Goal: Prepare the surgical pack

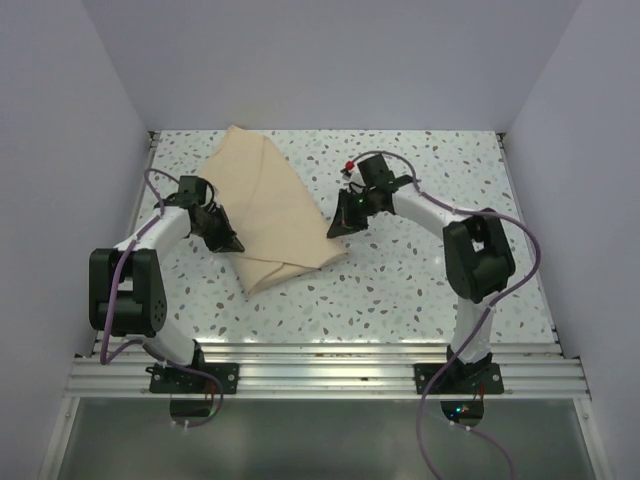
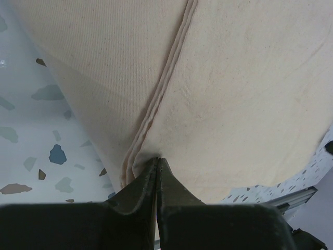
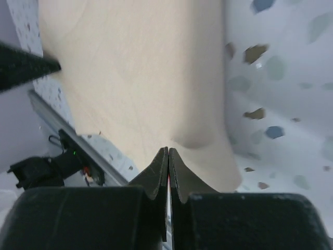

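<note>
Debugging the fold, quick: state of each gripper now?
Left gripper: closed, pinching a fold of the tan wrap.
Right gripper: closed at the wrap's edge; grip cannot be told.

I see the tan wrap sheet (image 1: 272, 205) folded over on itself into a long, smooth shape. It lies slantwise on the speckled bench (image 1: 430, 290), its narrow end at the back left and its broad end toward the centre. A layered hem on its left side puckers slightly.

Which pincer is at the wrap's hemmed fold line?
The left pincer: a hem ridge of the tan wrap runs into its closed tips. The right pincer meets smooth cloth.
</note>
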You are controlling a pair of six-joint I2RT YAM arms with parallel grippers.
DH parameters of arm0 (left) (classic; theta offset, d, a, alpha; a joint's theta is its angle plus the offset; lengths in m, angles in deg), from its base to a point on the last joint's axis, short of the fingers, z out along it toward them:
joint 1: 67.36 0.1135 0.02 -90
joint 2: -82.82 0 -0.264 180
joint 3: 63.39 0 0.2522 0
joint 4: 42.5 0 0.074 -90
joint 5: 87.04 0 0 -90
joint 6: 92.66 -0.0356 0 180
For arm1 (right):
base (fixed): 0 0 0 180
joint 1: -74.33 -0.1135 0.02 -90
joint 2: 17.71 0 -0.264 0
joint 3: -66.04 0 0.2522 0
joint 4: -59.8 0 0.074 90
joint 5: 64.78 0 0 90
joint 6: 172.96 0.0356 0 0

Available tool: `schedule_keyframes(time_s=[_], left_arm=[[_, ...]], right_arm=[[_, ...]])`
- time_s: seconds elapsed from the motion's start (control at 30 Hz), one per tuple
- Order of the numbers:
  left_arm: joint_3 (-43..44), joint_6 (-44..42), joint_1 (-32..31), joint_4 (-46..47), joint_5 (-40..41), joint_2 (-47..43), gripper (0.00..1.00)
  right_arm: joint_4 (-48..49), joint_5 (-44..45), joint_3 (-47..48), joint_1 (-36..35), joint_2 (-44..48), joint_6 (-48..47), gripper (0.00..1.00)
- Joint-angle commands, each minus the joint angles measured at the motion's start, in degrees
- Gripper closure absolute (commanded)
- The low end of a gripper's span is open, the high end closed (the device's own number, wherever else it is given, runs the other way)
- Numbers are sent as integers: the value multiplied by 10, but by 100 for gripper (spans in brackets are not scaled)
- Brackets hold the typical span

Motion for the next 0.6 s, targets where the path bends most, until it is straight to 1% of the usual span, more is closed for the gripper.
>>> schedule_keyframes(time_s=[0.0, 0.13, 0.27, 0.43, 0.47, 0.57], left_arm=[[4, -24, 4, -19, 28, 4, 95], [-7, -28, 4, -17, 28, 1, 95], [-12, -32, 4, -15, 27, 2, 95], [-18, -39, 4, -15, 33, 5, 94], [-21, -39, 16, -15, 33, 5, 94], [-28, -42, 20, -13, 35, 5, 94]], right_arm=[[-58, 117, 52, 39, 24, -15, 100], [-103, 133, 91, 47, -28, -35, 100], [-89, 117, 84, 46, -69, -29, 100], [-83, 105, 76, 32, -83, -30, 100], [-84, 104, 74, 28, -85, -30, 100], [-80, 92, 59, 16, -81, -29, 100]])
